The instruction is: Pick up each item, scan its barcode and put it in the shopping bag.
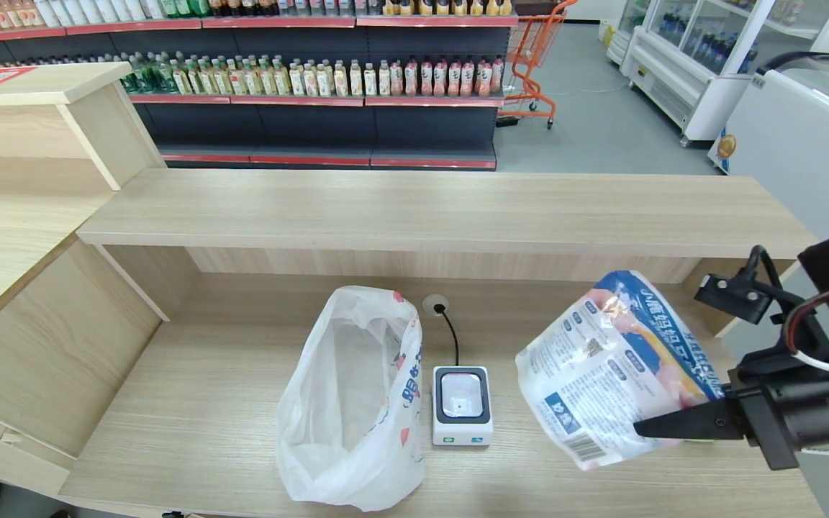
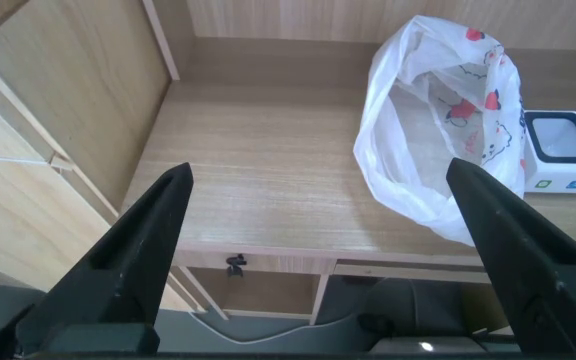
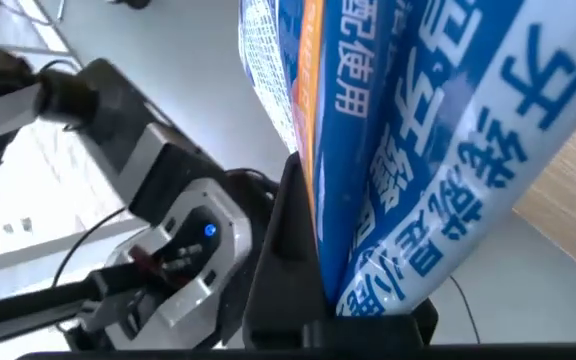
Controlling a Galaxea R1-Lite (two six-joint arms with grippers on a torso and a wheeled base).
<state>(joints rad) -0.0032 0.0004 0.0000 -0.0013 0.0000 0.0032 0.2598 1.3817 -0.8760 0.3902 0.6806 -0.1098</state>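
My right gripper (image 1: pixel 663 429) is shut on a blue and white packet of dental floss, held tilted in the air to the right of the white barcode scanner (image 1: pixel 462 404). The packet's barcode sits at its lower corner, facing forward. Close up, the packet (image 3: pixel 418 170) is pinched between the dark fingers (image 3: pixel 288 240). A white plastic shopping bag (image 1: pixel 353 403) stands open on the wooden counter, just left of the scanner. My left gripper (image 2: pixel 318 215) hangs open above the counter's front edge, left of the bag (image 2: pixel 438 120) and scanner (image 2: pixel 563 150).
The work surface is a recessed wooden counter (image 1: pixel 191 417) with a raised ledge (image 1: pixel 443 208) behind and a side wall on the left. The scanner's black cable (image 1: pixel 449 334) runs back to a hole. Store shelves with bottles (image 1: pixel 314 75) stand beyond.
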